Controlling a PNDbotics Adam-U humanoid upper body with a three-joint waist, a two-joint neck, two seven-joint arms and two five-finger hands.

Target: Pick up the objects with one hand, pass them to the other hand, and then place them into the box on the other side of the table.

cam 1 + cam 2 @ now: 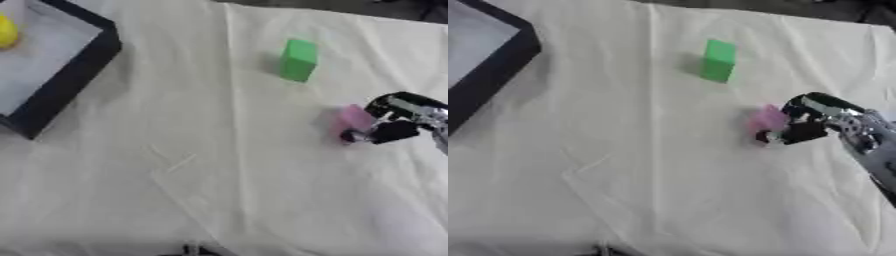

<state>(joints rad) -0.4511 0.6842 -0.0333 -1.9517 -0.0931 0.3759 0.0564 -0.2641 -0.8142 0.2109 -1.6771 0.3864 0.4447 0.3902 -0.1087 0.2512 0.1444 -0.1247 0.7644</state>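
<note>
While curled round the pink block (355, 118), right robot hand (811, 122); green block (298, 60) well beyond.

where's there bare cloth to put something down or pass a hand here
Widest free patch: the cloth between the box and the pink block, down to the near edge. Also bare between box and green block. Crowded only at right, where the right hand meets the pink block.

Green block (298, 60); pink block (355, 119); black-rimmed box (74, 75).
</note>
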